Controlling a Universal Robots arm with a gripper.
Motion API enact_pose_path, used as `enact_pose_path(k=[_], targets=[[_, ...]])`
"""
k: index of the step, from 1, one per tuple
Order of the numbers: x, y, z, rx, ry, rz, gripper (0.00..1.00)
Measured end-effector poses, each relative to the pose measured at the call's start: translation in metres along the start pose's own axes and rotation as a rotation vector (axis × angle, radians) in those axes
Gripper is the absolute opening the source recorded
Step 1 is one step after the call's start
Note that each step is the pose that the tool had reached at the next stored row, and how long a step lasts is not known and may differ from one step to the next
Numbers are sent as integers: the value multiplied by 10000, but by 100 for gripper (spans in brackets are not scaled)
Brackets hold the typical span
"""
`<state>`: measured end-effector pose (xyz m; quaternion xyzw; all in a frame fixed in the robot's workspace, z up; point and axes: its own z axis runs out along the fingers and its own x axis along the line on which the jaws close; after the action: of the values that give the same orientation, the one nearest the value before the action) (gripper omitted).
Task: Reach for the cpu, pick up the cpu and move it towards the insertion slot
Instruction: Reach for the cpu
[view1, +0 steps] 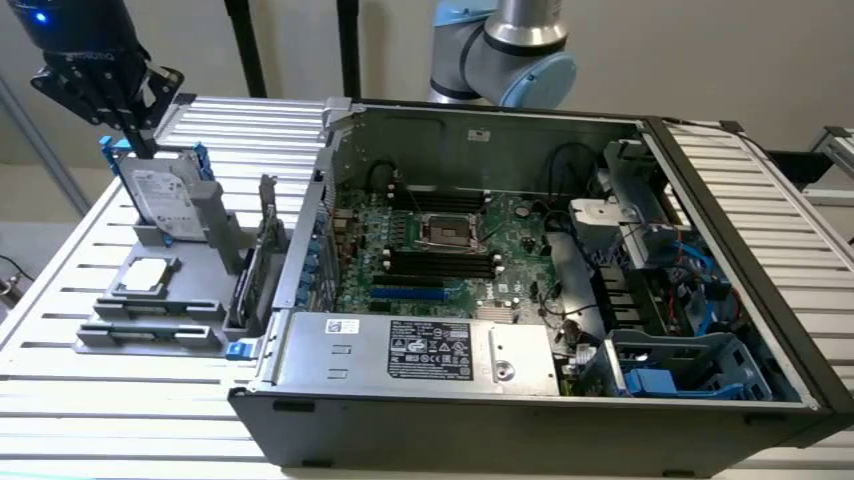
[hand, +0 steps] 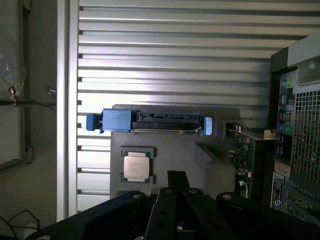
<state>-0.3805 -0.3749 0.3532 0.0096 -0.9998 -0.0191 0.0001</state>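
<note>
cpu (hand: 137, 166): small, flat, silvery square

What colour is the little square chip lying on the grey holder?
The cpu is silvery-white on top; the wrist view shows it best.

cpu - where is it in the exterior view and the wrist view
Exterior view: the cpu lies flat on the grey holder at the exterior view's left, beside the upright hard drive.
Wrist view: the cpu sits on that holder, beside the hard drive.
Shared landmark: the blue-railed hard drive.
</note>
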Motion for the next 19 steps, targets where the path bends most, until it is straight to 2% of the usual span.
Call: enact_pose_path(k=[12,19], targets=[[478,-122,55,1,2,1,11],[503,-127,56,0,1,0,11]])
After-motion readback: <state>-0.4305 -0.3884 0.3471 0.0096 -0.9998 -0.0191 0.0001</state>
